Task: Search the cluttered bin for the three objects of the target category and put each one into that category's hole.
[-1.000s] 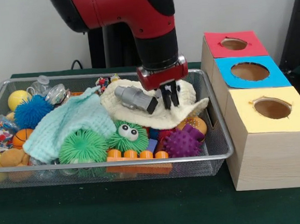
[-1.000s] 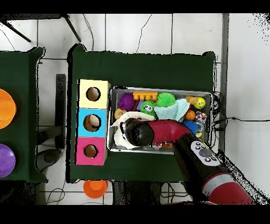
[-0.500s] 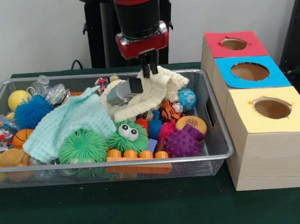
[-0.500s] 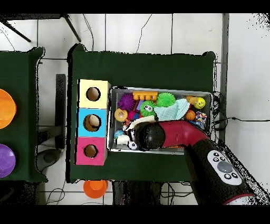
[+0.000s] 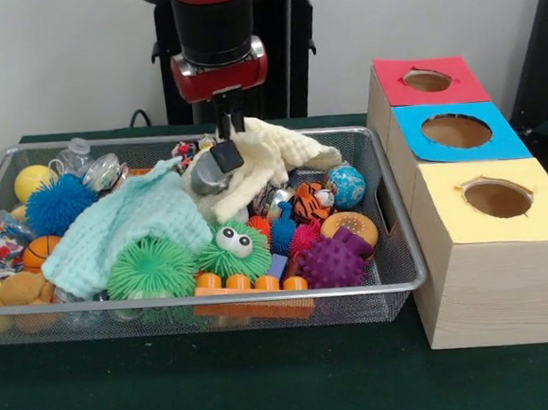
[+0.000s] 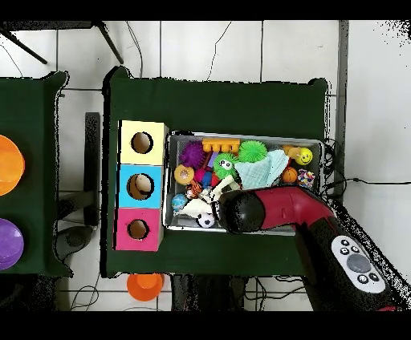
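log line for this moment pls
gripper: shut on cream cloth | cloth: lifted in bin | tiger: uncovered | red hole: empty

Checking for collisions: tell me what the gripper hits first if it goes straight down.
Most likely the cream cloth: the gripper points down, its tips right at the cloth's top edge, seemingly pinching it.

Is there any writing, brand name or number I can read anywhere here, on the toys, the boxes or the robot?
None can be read.
The buttons on the robot arm carry marks too small to read.
The red, blue and yellow box tops are plain.
The yellow ball shows a smiley face, no words.
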`<state>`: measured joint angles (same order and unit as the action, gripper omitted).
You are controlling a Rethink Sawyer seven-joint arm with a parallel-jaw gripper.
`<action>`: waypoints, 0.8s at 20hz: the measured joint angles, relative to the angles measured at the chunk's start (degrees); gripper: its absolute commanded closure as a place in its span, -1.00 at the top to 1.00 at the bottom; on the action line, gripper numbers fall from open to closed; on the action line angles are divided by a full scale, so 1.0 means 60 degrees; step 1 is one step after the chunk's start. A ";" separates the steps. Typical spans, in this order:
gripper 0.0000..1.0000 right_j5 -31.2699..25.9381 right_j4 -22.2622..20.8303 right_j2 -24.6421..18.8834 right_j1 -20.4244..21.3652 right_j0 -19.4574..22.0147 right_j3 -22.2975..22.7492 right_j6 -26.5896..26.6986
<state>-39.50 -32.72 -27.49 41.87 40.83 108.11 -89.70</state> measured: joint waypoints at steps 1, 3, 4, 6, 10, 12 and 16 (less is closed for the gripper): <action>-1.00 -0.0014 -0.0100 -0.0021 0.0010 0.0097 0.0001 0.0039; -1.00 -0.0057 -0.0272 -0.0062 0.0028 0.0309 0.0001 0.0124; -1.00 -0.0085 -0.0352 -0.0085 0.0038 0.0425 0.0000 0.0163; -1.00 -0.0178 -0.0533 -0.0154 0.0083 0.0708 0.0001 0.0259; -1.00 -0.0328 -0.0701 -0.0241 0.0173 0.1026 0.0000 0.0428; -1.00 -0.0405 -0.0817 -0.0274 0.0214 0.1175 -0.0003 0.0556; -1.00 -0.0486 -0.1024 -0.0369 0.0258 0.1347 -0.0001 0.0746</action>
<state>-42.41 -38.86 -29.71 43.42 48.91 108.10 -85.22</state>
